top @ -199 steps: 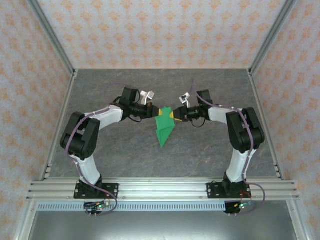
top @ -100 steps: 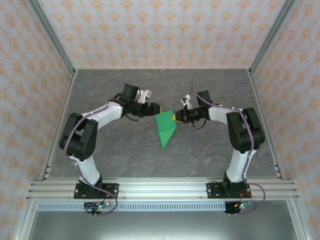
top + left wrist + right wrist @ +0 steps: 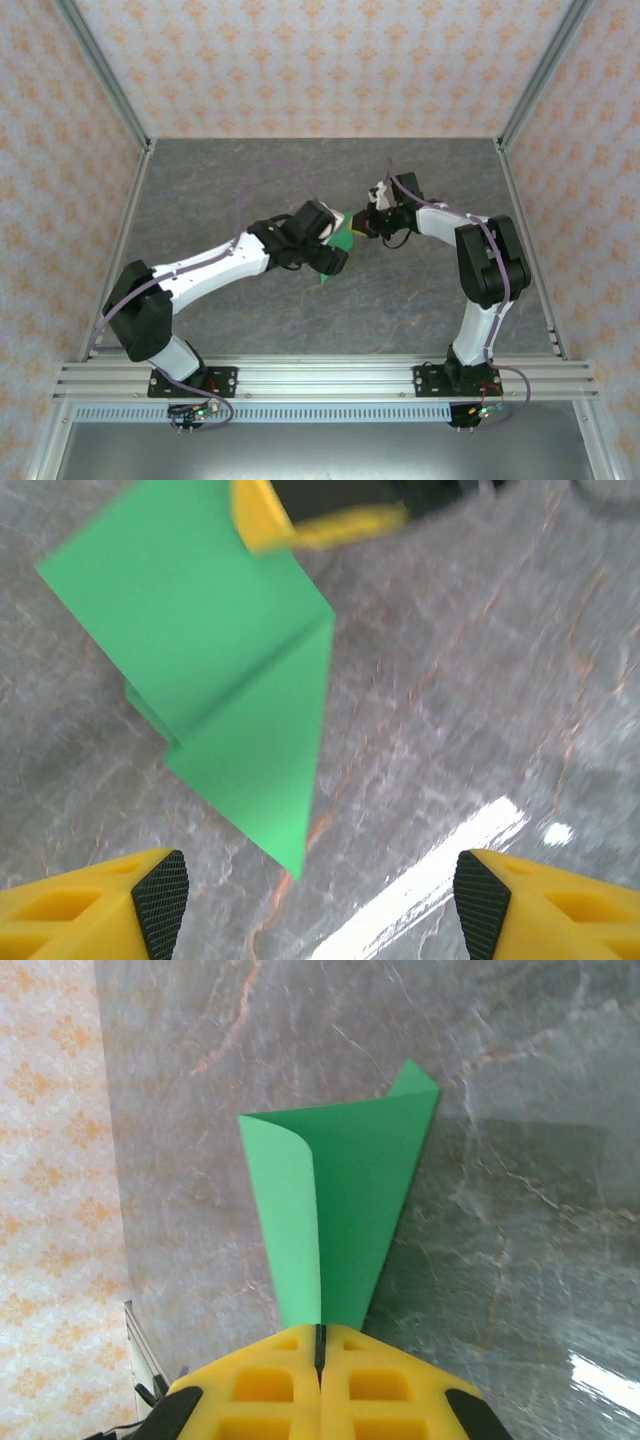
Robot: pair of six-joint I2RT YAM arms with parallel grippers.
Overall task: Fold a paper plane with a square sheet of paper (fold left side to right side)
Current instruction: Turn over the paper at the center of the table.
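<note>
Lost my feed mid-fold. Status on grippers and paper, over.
Right gripper shut on green paper, at its edge. Left gripper open over it, empty. Paper creased to a point. Nothing in the way.

We find nothing to read: the green paper (image 3: 200, 630) is plain and unmarked, the wallpaper (image 3: 320, 60) bears only a repeating orange ornament, and the grey surface (image 3: 230, 165) shows nothing but marbled veins.

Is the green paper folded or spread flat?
Folded: the paper shows a crease, overlapping layers and a tapered point.
</note>
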